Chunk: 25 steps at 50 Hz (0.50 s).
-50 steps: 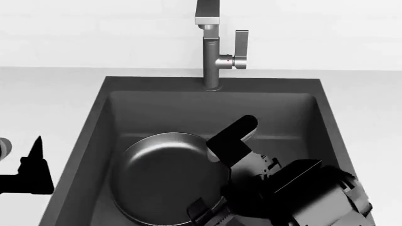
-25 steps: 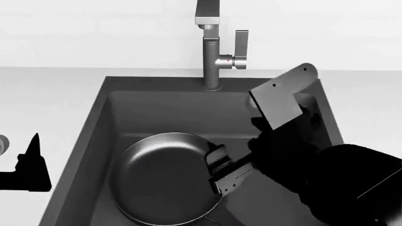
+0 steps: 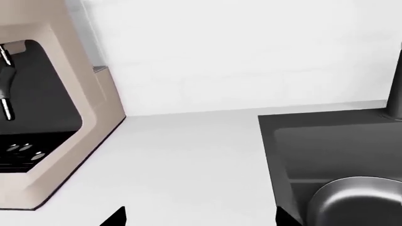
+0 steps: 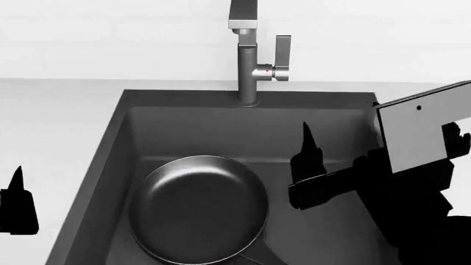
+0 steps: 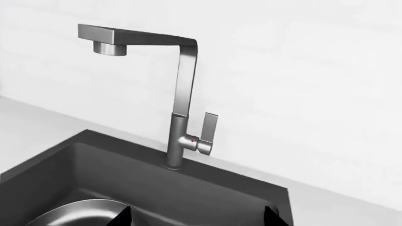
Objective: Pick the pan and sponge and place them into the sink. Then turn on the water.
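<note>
The dark pan point(image 4: 198, 207) lies flat on the floor of the dark grey sink point(image 4: 110, 143). It also shows in the left wrist view point(image 3: 358, 202) and the right wrist view point(image 5: 75, 212). My right gripper point(image 4: 316, 165) hangs over the sink's right half, to the right of the pan, apart from it. It is open and empty point(image 5: 196, 217). My left gripper point(image 4: 16, 199) is over the counter left of the sink, open and empty point(image 3: 197, 219). The grey faucet point(image 4: 249, 55) stands behind the sink with its lever point(image 4: 282, 55) on its right side. No water stream shows. The sponge is out of view.
A white counter point(image 4: 52, 121) surrounds the sink and a white wall point(image 4: 110, 33) stands behind it. A beige appliance with a dark opening point(image 3: 63, 94) stands on the counter far left. The faucet's spout point(image 5: 103, 37) reaches out over the basin.
My right gripper has left the pan's right rim, risen and swung right, open. The pan stays in the sink. My left gripper has slid slightly left and down.
</note>
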Tool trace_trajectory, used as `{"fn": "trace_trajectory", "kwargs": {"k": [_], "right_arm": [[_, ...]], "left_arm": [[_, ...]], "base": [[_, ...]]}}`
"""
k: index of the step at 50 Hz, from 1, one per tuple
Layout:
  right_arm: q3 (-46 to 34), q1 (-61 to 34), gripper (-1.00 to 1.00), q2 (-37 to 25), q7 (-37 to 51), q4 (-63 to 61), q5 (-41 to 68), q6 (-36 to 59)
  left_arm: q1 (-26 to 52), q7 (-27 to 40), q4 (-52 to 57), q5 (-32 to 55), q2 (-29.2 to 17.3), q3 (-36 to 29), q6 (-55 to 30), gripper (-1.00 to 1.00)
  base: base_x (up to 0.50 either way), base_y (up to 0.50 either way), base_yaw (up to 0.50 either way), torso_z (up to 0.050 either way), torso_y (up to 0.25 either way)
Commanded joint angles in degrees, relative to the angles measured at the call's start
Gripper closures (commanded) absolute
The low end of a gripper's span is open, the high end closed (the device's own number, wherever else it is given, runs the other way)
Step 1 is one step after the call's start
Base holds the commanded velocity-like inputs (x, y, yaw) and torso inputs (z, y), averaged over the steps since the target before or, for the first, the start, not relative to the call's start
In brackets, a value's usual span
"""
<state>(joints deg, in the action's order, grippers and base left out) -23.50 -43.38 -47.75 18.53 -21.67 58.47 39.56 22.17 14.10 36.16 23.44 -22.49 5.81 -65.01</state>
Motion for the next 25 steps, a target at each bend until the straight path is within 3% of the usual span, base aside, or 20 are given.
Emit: {"fn": "trace_trajectory", "kwargs": {"k": [1,7,12,25], "right_arm": [[1.96,2.14,-1.00,-2.19,4.20,-4.35,0.57,1.08],[1.25,0.59,-1.00,-1.97,4.77,-5.01,0.98,2.78],[0.78,0.08,-1.00,-1.77,4.84,-4.46,0.65,3.31],[-0.49,-0.78,-1.00,-1.32,4.94,-3.93,0.06,4.56]], "left_arm": [[-2.60,1.27,6.43,2.27,-1.30,5.69,-7.30,-1.00],[-8.82,1.69,12.20,4.18,-0.17,10.50,-11.31,-1.00],[-8.39,2.77,15.15,5.80,0.81,14.11,-17.34,-1.00],[-13.82,3.84,18.32,6.18,2.24,15.92,-17.14,-1.00]], "base": [[0.00,0.00,0.00,0.000,0.000],[0.00,0.00,0.00,0.000,0.000],[0.00,0.00,0.00,0.000,0.000],[0.00,0.00,0.00,0.000,0.000]]}}
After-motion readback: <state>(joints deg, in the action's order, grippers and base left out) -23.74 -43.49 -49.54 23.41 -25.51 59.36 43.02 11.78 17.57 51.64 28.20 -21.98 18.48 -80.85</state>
